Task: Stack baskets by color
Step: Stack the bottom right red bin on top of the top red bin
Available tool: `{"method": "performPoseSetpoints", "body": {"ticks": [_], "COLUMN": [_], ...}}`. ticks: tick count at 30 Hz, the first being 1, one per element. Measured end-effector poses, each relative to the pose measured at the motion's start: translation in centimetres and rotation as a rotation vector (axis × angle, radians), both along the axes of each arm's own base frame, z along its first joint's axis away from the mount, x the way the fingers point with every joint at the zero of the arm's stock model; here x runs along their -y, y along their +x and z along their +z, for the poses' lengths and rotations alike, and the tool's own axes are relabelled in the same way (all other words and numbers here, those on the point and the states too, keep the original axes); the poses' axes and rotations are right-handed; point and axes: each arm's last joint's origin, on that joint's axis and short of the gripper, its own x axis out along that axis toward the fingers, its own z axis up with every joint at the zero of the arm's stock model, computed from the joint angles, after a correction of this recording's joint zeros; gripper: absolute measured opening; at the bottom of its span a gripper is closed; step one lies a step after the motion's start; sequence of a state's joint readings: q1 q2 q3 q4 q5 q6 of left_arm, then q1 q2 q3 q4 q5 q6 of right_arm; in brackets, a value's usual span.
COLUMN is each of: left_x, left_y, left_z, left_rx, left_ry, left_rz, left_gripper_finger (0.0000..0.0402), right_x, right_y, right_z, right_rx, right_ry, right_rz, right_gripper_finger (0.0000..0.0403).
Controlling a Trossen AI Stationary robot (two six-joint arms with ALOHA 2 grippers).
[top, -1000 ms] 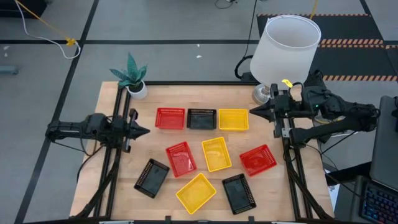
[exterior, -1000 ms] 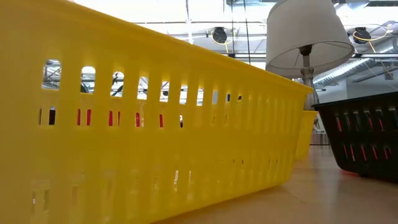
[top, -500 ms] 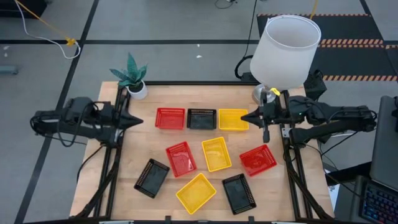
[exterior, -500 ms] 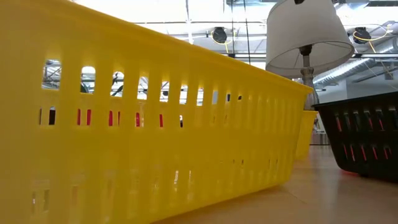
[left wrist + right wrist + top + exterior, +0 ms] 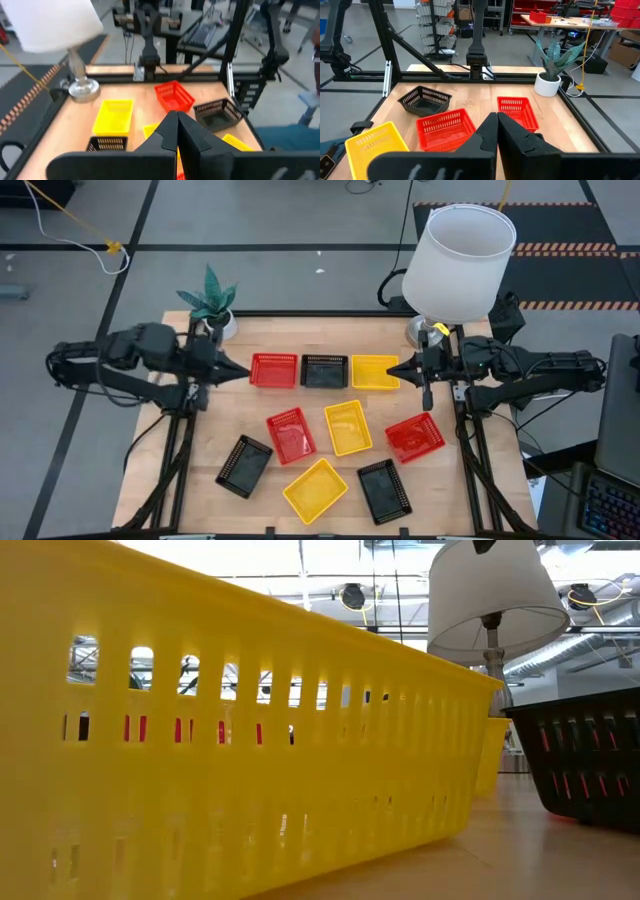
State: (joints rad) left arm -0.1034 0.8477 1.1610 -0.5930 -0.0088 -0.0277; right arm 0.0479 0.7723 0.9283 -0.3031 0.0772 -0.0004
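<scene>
Along the front edge of the table, three baskets, none stacked: front left black basket, front yellow basket, front right black basket, each lying askew. In the low view, much blocked by the slotted wall of the front yellow basket; only slivers of red visible through its slots, too small to assign to a basket. Beside it, the front right black basket, cut off at the picture's edge.

Farther in, mid-table, three more lying singly: middle left red basket, middle yellow basket, middle right red basket, all turned at angles, near one another but apart.

Toward the back edge, a straight row, close together, with narrow gaps: far red basket, far black basket, far yellow basket.

Left gripper: jaws pressed together, empty, reaching level from the left edge and pointing at the outer end of the far red basket, but high above the table, not touching it. Right gripper: jaws likewise closed on nothing, stretched in from the right edge with its tip at the outer end of the far yellow basket; it too is high above the wood, not touching the basket.

At the back left corner, a potted plant. At the back right corner, a lamp, its white shade hiding part of the right arm's wrist.
</scene>
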Motion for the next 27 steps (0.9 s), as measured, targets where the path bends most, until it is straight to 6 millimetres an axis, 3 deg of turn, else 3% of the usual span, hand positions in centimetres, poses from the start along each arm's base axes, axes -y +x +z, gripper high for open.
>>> {"method": "performPoseSetpoints", "body": {"ticks": [12,18,27], "left_x": [2.8,3.6,3.2], "left_y": [4.4,5.2,5.4], "left_z": [-4.3,-6.5,-7.4], "left_rx": [-0.118,-0.075,-0.081], "left_ry": [0.085,0.133,0.119], "left_rz": [0.014,-0.018,0.003], "left_gripper_finger": [0.0001,0.0001,0.0011], "right_x": [0.0,0.0,-0.1], "right_y": [0.0,0.1,1.2], "right_z": [0.0,0.0,-0.2], "right_rx": [-0.001,-0.003,0.01], "right_ry": [0.008,0.008,0.003], "right_rz": [-0.002,-0.002,0.0], "right_gripper_finger": [0.0002,0.0002,0.0002]}}
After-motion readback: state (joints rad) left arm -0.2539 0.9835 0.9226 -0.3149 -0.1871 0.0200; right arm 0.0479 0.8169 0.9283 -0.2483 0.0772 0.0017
